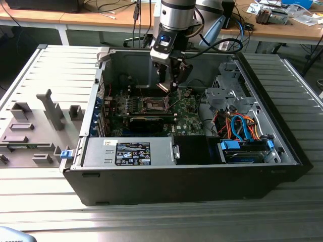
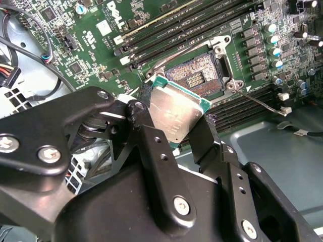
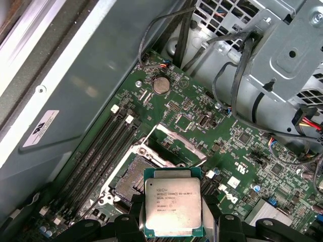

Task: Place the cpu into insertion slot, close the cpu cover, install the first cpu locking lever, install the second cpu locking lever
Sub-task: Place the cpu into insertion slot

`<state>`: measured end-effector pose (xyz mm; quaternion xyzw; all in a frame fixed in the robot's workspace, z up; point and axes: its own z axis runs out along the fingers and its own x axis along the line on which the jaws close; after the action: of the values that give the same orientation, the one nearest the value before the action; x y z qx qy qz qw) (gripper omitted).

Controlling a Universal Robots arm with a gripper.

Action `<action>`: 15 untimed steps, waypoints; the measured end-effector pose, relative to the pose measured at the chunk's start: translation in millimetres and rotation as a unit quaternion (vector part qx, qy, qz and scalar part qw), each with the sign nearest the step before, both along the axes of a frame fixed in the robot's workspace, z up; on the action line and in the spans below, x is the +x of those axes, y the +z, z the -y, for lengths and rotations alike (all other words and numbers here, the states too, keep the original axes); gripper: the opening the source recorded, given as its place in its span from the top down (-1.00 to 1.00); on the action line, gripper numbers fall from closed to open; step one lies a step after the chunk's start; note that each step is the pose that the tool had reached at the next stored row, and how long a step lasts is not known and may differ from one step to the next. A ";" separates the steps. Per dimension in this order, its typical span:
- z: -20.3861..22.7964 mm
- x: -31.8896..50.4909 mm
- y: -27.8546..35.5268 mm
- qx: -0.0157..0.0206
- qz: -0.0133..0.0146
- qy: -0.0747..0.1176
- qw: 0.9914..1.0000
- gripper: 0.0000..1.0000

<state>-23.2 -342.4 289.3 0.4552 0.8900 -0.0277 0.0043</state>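
My gripper (image 1: 169, 84) hangs inside the open computer case, shut on the cpu (image 2: 176, 115), a flat square chip with a silver-grey top and green edge. In both wrist views the cpu (image 3: 172, 206) is held by its two sides between the black fingers (image 2: 147, 126), a little above the green motherboard (image 1: 189, 118). The insertion slot (image 2: 199, 78) lies open just beyond the chip, its dark contact field (image 3: 132, 176) exposed. The cpu cover (image 3: 179, 142) stands tilted up at the slot's far side. A thin locking lever (image 2: 257, 102) sticks out beside the slot.
The case holds a power supply (image 1: 132, 151) at the front, a metal drive cage (image 1: 227, 96) and orange and blue cables (image 1: 242, 128) on the exterior view's right. Long black memory slots (image 2: 176, 30) flank the socket. A grey fixture (image 1: 40, 126) sits on the table outside the case.
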 end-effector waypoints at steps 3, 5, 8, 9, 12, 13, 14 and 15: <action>0.0 0.0 0.0 0.000 0.000 -0.001 1.000 -0.09; 0.0 0.0 -0.1 0.000 0.000 -0.002 1.000 -0.09; 0.0 0.0 -0.1 0.000 0.000 -0.003 1.000 -0.09; 0.0 0.0 -0.1 0.000 0.000 -0.003 1.000 -0.09; 0.0 0.0 -0.2 0.000 0.000 -0.005 1.000 -0.09; 0.0 0.0 -0.3 0.000 0.000 -0.006 1.000 -0.09; 0.0 0.0 -0.2 0.000 0.000 -0.006 1.000 -0.09; 0.0 0.0 -0.3 0.000 0.000 -0.007 1.000 -0.09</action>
<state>-23.2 -342.4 289.0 0.4610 0.8870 -0.0278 0.0041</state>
